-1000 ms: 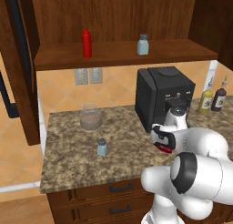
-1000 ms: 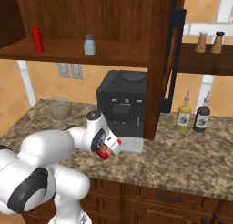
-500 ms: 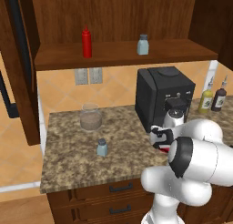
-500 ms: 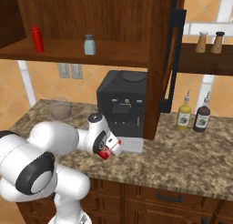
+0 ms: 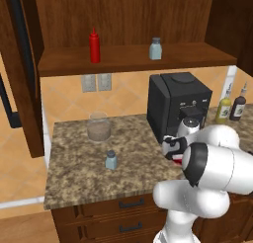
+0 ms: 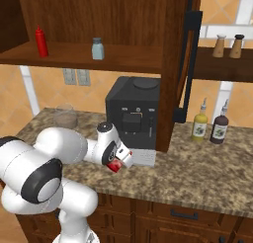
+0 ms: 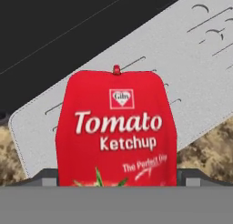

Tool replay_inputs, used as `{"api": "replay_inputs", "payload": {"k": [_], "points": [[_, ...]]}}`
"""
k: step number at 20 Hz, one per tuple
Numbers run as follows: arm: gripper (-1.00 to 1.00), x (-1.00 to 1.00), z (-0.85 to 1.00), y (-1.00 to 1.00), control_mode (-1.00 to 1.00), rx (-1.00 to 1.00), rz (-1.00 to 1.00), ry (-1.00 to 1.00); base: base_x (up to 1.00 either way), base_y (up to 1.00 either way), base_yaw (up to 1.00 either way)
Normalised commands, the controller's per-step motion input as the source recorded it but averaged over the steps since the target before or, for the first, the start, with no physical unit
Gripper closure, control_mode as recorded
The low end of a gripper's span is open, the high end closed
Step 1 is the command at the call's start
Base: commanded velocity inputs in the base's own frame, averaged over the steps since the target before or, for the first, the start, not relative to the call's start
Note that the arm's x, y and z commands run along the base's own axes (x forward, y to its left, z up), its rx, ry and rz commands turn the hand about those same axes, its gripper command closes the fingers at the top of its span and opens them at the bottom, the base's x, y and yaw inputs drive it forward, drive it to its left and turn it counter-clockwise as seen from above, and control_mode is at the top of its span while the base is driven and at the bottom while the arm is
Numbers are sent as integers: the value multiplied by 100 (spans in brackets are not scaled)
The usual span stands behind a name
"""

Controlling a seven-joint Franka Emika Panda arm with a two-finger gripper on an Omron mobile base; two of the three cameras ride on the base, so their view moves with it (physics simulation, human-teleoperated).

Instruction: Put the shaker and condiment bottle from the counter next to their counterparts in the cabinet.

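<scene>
End effector (image 6: 117, 163) low over tabletop (image 5: 79, 173) before coffee machine (image 5: 178, 106), jaws astride ketchup bottle (image 7: 116, 127); grip unclear. Shaker (image 5: 111, 160) stands apart, left.

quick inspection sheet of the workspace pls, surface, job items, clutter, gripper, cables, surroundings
surface: speckled granite counter over dark drawers.
job's things: shaker upright on the counter; ketchup bottle between the fingertips, in front of the coffee machine's grey tray. Tall red bottle and twin shaker on the cabinet shelf.
clutter: glass jar, coffee machine, two sauce bottles.
grippers: gripper at the ketchup bottle; grip cannot be told.
cables: nothing seen.
surroundings: wall outlets, tiled wall.
</scene>
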Motion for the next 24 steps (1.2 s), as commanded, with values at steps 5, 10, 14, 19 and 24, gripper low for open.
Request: {"api": "replay_inputs", "payload": {"k": [5,10,14,19,24], "points": [[100,-11,11,0,-100,0,0,0,0,0,0],[100,-58,64,0,-100,0,0,0,0,0,0],[100,-81,66,3,-100,0,5,0,0,0,0],[100,-100,45,15,-100,0,11,0,0,0,0],[100,-72,49,32,-100,0,24,-9,0,0,0]]}}
